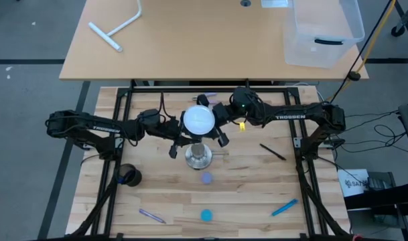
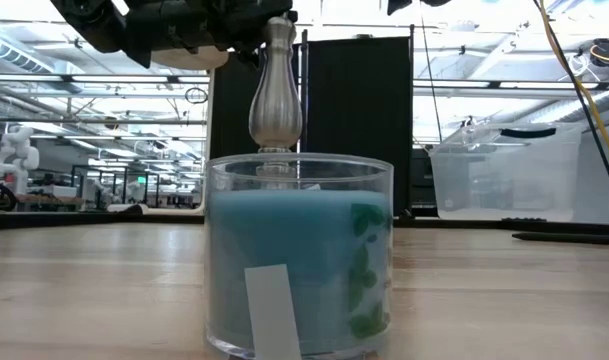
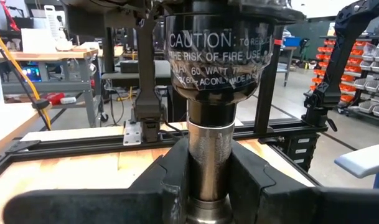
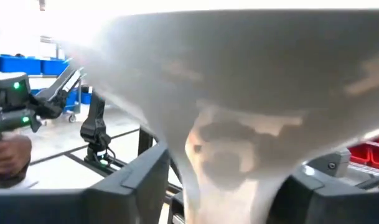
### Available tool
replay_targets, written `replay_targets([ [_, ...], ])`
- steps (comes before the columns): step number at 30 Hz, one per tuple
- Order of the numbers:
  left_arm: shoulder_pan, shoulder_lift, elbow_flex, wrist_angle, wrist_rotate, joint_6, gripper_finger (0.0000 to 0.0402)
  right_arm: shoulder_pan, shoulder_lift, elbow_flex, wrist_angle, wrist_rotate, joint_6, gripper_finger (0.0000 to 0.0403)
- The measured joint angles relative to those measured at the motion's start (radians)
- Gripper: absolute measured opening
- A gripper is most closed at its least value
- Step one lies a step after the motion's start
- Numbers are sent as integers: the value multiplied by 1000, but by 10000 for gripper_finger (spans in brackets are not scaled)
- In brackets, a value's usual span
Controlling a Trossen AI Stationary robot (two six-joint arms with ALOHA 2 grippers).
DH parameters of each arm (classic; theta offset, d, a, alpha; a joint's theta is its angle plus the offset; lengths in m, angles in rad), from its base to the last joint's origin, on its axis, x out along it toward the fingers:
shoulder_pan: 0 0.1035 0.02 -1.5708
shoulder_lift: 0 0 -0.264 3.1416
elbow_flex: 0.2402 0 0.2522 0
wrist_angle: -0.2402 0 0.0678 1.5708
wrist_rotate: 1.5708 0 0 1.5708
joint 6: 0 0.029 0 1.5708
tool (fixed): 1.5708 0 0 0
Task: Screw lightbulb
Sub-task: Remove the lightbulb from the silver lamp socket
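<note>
The white frosted lightbulb sits on top of the silvery socket stand, which stands upright on its round base near the middle of the wooden table. In the low view the stand's post rises behind a candle jar. My left gripper comes in from the table's left and is shut on the stand just under its black socket. My right gripper comes in from the right and is opening around the bulb below its globe. My left gripper pinches the stand's silvery post between its two fingers, just below the black socket. The fingers come in level from the table's left and lie across the post. The stand is upright with its base on the table. My right gripper has the bulb's greyish neck between its two fingers, under the wide globe. The fingers come in about level from the table's right. The bulb stands upright over the stand's socket.
A glass jar with a blue candle stands near the table's near edge. A black pen, a blue pen, a purple pen and a dark round thing lie about. A clear bin stands on the far table.
</note>
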Motion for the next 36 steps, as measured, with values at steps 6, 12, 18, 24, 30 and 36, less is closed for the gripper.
replay_targets([
  [6, 0, 0, 0, -5, 0, -2, 75, -8, -19, 2, -78, -11, -44, 267],
  [12, 0, -1, 0, -12, 0, -2, 75, -33, -117, 2, -318, -2, -185, 297],
  [18, 0, -1, -1, -13, -1, 2, 75, -51, -218, 2, -462, 43, -248, 298],
  [24, -1, -1, -2, -13, -38, 2, 75, -13, -239, 2, -569, 260, -302, 297],
  [30, -2, -1, -3, -5, -56, 2, 75, 70, -226, 1, -585, 480, -314, 297],
  [36, -2, -1, -3, -5, -63, 2, 75, 166, -224, 1, -577, 622, -325, 297],
])
